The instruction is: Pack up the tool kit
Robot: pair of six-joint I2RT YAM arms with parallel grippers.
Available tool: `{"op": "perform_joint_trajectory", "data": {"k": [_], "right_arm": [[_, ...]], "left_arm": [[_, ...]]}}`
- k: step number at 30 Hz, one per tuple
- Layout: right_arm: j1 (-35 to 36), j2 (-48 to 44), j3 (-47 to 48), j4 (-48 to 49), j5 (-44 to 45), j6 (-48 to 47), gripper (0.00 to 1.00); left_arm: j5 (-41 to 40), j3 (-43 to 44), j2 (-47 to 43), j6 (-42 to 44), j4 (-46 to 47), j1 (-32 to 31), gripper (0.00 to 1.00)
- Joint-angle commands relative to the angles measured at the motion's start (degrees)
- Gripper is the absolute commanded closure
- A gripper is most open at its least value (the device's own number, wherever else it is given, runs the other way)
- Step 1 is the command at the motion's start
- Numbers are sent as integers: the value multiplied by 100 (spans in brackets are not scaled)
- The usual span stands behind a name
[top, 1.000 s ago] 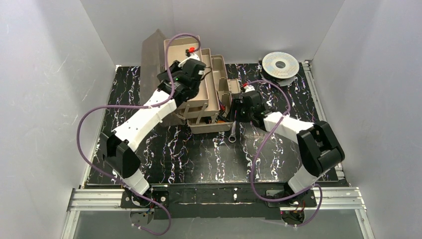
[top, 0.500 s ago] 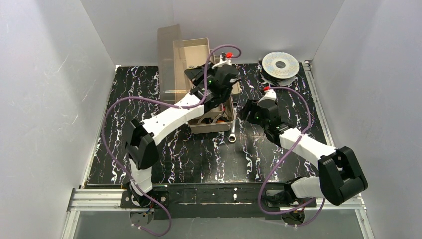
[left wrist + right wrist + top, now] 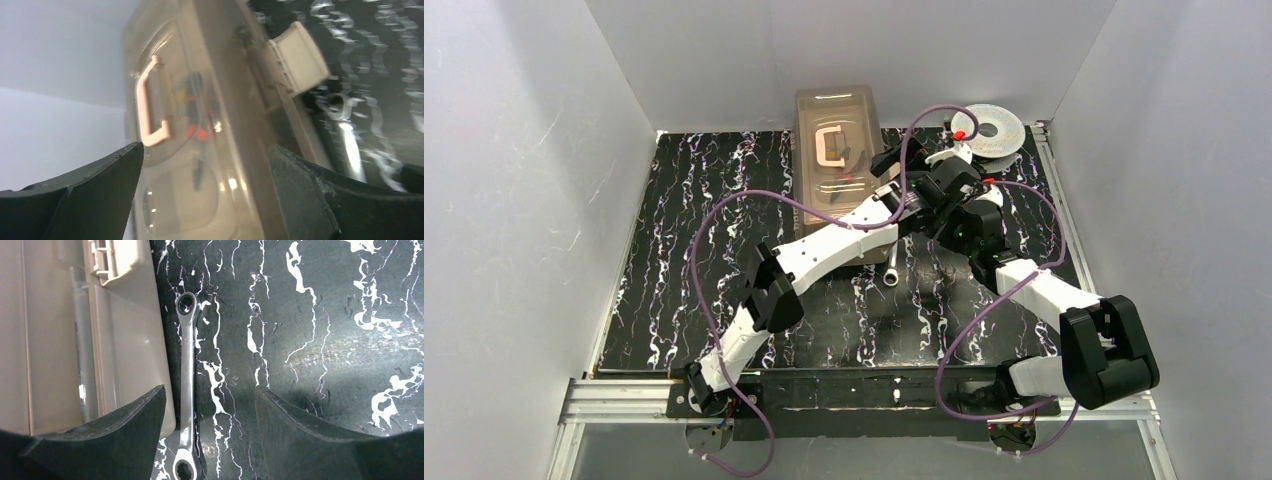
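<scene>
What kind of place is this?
Probably a robot test booth: plain white walls around a black marbled table, two robot arms bolted to a metal rail, and a closed toolbox.

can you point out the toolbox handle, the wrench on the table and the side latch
toolbox handle (image 3: 818,148), top external view, spine of the C
wrench (image 3: 187,385), right wrist view, middle of the shaft
side latch (image 3: 300,59), left wrist view, centre of the flap
</scene>
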Motion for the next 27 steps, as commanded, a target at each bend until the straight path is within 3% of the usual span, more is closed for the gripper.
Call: {"op": "perform_joint_trajectory", "data": {"k": [1, 7, 16, 18, 23, 27], "right_arm": [[-25, -55, -16, 312, -12, 84, 27], [-71, 137, 142, 323, -318, -74, 28], [-136, 577, 481, 291, -1234, -194, 29], [-136, 622, 490, 302, -1244, -208, 30], [-131, 861, 627, 341, -1642, -295, 36], [-76, 1280, 979, 303, -2198, -408, 39]], "left_arm": [[2022, 427, -717, -1588, -967, 89, 4], [4545, -723, -2105, -2780, -218, 596, 4], [7155, -3681, -4182, -4681, 1148, 2525, 2], [7306, -4183, -4557, -4875, 1314, 2921, 2], [6697, -4514, -4875, -4643, 892, 3379, 2], [7115, -4727, -4668, -4748, 915, 3716, 2]]}}
